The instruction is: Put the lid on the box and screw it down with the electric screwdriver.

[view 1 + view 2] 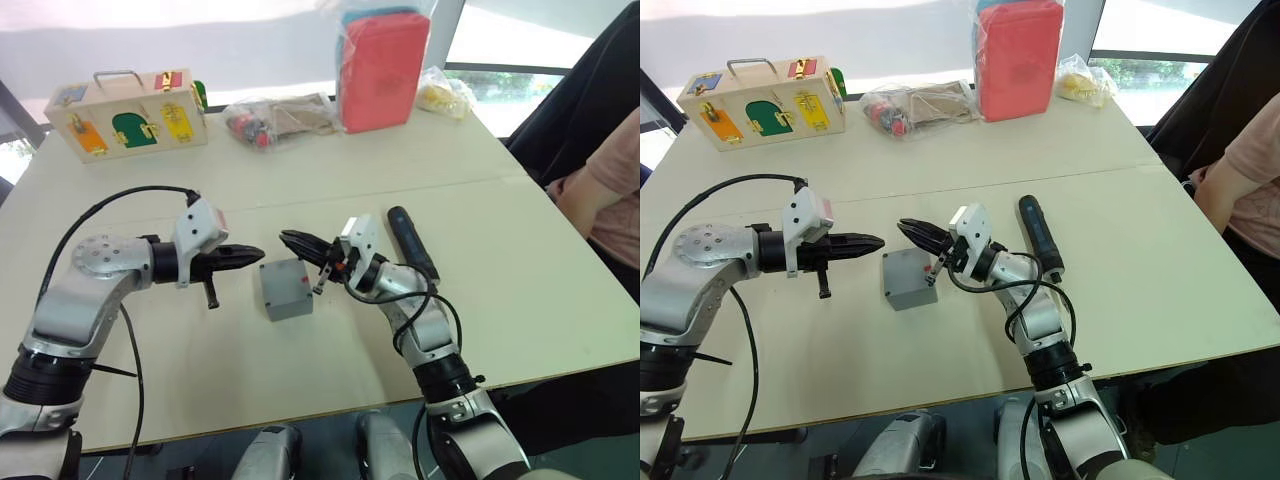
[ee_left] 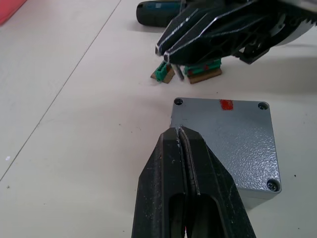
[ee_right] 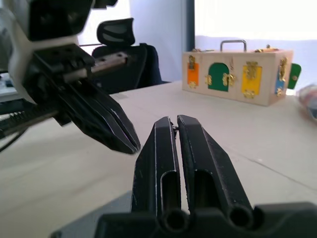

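The grey box (image 1: 285, 288) stands mid-table with the flat grey lid (image 2: 225, 144) lying on top of it; screw heads show at the lid's corners and a small red mark at its right edge. My left gripper (image 1: 255, 252) hovers just left of the box, shut and empty, tips by the lid's far left corner. My right gripper (image 1: 285, 238) is shut just above the box's far side, its tips facing the left gripper's. The black electric screwdriver (image 1: 412, 242) lies on the table to the right of my right wrist, held by neither gripper.
Small green and brown parts lie on the table to the right of the box. At the back stand a wooden box with coloured doors (image 1: 125, 118), a bag of parts (image 1: 275, 120) and a red pack in plastic (image 1: 382, 68). A person (image 1: 600, 190) sits at the right edge.
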